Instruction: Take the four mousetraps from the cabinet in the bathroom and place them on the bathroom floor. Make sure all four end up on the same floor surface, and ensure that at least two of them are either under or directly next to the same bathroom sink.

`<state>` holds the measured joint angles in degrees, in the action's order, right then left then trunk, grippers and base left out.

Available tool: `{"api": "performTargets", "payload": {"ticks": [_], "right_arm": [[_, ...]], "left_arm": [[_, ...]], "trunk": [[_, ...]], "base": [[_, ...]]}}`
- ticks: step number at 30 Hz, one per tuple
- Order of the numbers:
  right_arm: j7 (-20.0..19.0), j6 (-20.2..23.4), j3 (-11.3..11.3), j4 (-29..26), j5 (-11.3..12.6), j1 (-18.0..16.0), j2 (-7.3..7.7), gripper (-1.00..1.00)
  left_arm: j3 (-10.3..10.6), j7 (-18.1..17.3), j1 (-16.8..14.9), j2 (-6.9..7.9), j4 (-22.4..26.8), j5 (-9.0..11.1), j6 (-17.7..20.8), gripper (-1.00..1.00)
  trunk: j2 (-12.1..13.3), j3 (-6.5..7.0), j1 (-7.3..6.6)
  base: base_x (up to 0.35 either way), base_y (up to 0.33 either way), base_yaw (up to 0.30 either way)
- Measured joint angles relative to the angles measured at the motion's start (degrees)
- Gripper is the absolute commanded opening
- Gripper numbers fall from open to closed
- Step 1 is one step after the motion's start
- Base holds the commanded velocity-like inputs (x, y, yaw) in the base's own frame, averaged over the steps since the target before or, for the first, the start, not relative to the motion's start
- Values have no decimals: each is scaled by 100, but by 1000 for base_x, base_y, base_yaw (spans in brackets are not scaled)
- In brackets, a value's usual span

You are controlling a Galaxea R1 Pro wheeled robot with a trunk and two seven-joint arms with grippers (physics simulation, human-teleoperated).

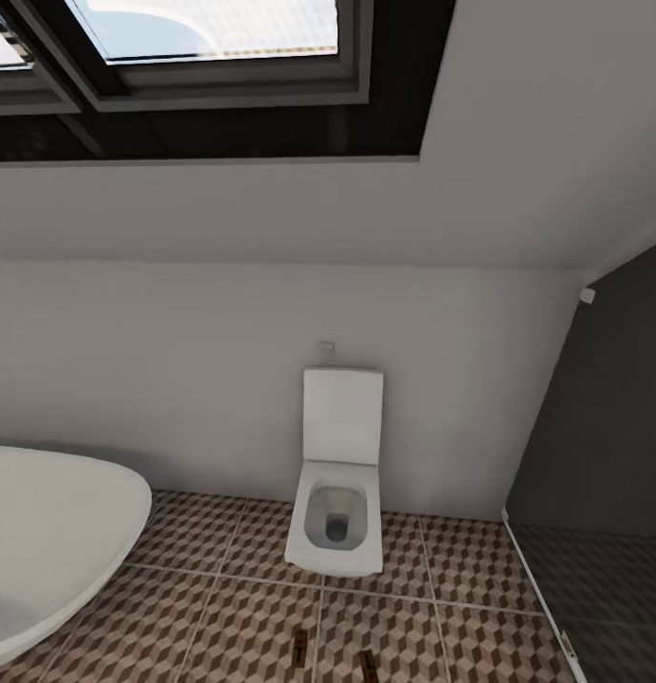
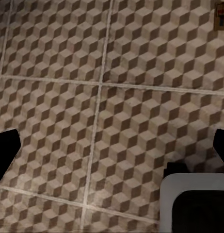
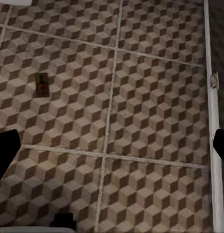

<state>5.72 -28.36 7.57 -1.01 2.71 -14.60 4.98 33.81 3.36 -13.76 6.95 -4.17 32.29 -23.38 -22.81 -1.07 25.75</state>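
Observation:
Two mousetraps lie flat on the cube-patterned bathroom floor in front of the toilet, low in the head view. My left gripper hangs open over bare tiles, its dark fingertips wide apart, and one mousetrap lies off at the picture's corner. My right gripper is also open above the floor, with a mousetrap lying beyond its fingertips. Nothing is held. The cabinet and the sink are out of view.
A square white toilet stands against the pale wall. The white tub is at the left. A dark glass partition with a white floor strip closes the right. My pale base shows below the left gripper.

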Motion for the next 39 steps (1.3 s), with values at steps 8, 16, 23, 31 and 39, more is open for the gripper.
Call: {"api": "performTargets", "payload": {"ticks": [8,16,23,31,39], "right_arm": [[-99,70,22,16,-22,278,-167,100],[-113,710,19,16,-24,517,-629,100],[-104,1405,12,12,-23,588,-712,100],[-106,1436,13,11,-24,649,-699,100],[-105,1434,7,1,-24,672,-694,100]], "left_arm": [[8,-10,474,-7,0,-3,18,100],[10,3,851,-115,0,-4,40,100],[2,16,1124,-128,2,3,334,100],[-12,71,1152,-341,21,9,481,100],[-31,371,1154,-434,53,13,481,100]], "trunk": [[0,0,0],[0,0,0],[0,0,0],[0,0,0],[0,0,0]], "base": [[0,0,0],[0,0,0],[0,0,0],[0,0,0],[0,0,0]]}}
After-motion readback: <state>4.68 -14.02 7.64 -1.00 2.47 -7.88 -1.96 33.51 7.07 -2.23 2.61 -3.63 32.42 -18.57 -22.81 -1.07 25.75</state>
